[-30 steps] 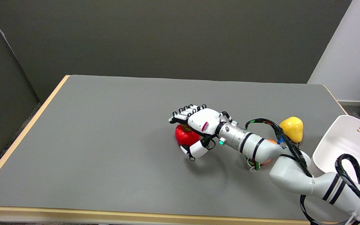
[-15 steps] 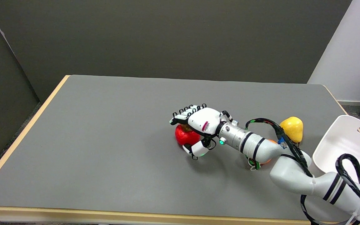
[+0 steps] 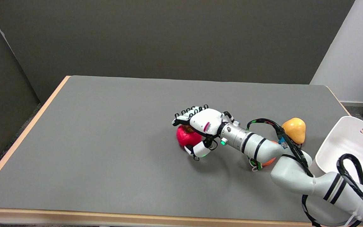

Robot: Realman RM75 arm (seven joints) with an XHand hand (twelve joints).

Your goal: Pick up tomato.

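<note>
The red tomato (image 3: 185, 137) sits near the middle of the grey table (image 3: 106, 142). My right hand (image 3: 200, 127) covers it from the right. The fingers (image 3: 186, 114) arch over its top and the thumb (image 3: 198, 151) is curled against its near side, so the tomato is between them but not yet held. Its upper right part is hidden under the palm. It still rests on the table.
A yellow pear-shaped fruit (image 3: 294, 129) lies to the right, behind my forearm. An orange fruit (image 3: 269, 160) peeks out from under the arm. A white basket (image 3: 336, 142) stands at the table's right edge. A wooden rim (image 3: 24, 135) runs along the table's left and front edges.
The thumb is still curled in against the tomato's near side. The hand and tomato have barely moved in the picture.
</note>
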